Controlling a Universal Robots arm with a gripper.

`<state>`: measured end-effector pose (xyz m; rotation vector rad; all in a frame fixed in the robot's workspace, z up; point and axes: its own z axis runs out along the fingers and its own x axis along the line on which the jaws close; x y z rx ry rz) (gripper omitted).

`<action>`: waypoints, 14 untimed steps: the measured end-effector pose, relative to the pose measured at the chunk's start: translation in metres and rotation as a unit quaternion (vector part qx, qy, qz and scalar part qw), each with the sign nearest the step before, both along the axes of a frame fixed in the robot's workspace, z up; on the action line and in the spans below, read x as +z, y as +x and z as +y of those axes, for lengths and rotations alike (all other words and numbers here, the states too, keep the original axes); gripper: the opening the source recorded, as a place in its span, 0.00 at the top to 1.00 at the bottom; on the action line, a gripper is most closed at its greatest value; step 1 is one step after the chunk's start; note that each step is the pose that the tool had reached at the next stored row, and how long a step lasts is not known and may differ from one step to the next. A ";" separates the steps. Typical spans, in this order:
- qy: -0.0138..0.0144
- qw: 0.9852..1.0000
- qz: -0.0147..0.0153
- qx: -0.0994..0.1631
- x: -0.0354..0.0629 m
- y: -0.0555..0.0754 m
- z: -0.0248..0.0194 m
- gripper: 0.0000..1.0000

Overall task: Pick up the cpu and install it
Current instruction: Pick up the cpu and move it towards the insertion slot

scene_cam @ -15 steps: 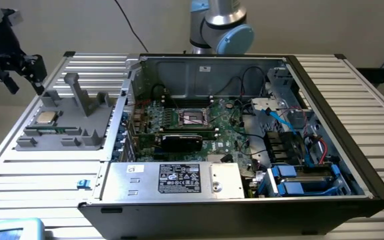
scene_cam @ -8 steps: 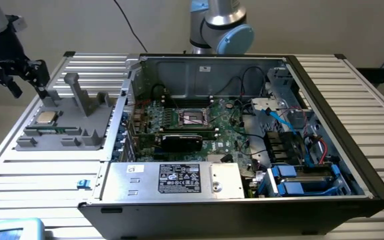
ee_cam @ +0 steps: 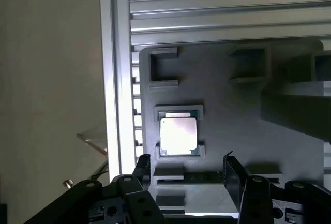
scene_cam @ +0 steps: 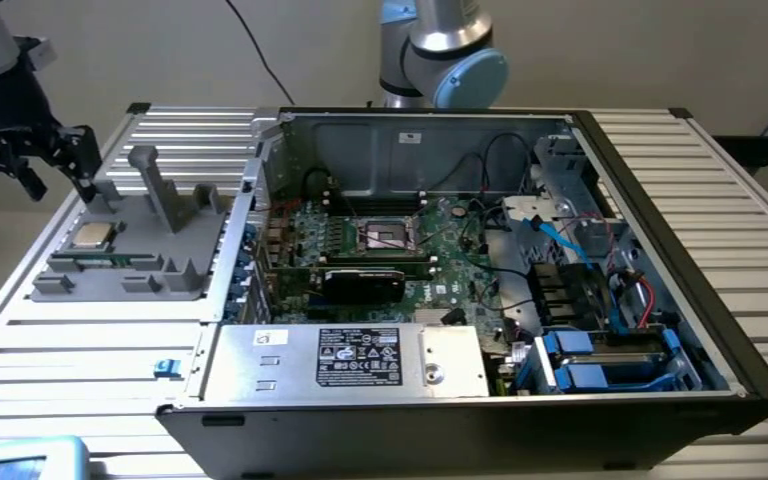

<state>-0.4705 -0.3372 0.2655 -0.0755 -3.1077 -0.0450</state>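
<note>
Exterior view high and wide, wrist view close overhead, cpu (scene_cam: pixel 92 235) (ee_cam: pixel 178 135) shared

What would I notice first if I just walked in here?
The big open computer case in the middle, with its insides showing, grabs your eye. On the exterior view's left, the black gripper hangs open over a grey holder where the small shiny cpu sits.

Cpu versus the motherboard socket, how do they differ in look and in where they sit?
The cpu has a pale, shiny metal top; the socket is dark-framed. The cpu lies in a gray holder outside the case, at the exterior view's left; the socket sits on the green motherboard inside the case. Both are square and lie flat.
</note>
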 end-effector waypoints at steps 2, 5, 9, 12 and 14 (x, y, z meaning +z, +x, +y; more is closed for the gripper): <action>0.000 1.000 0.000 0.000 -0.0036 0.000 -0.0001 0.32; 0.000 1.000 0.000 0.000 -0.0091 0.000 -0.0007 0.32; 0.000 1.000 0.000 0.000 -0.0163 0.001 -0.0019 0.32; 0.000 1.000 0.000 0.000 -0.0218 0.001 -0.0042 0.32; 0.000 1.000 0.000 0.000 -0.0254 0.001 -0.0054 0.32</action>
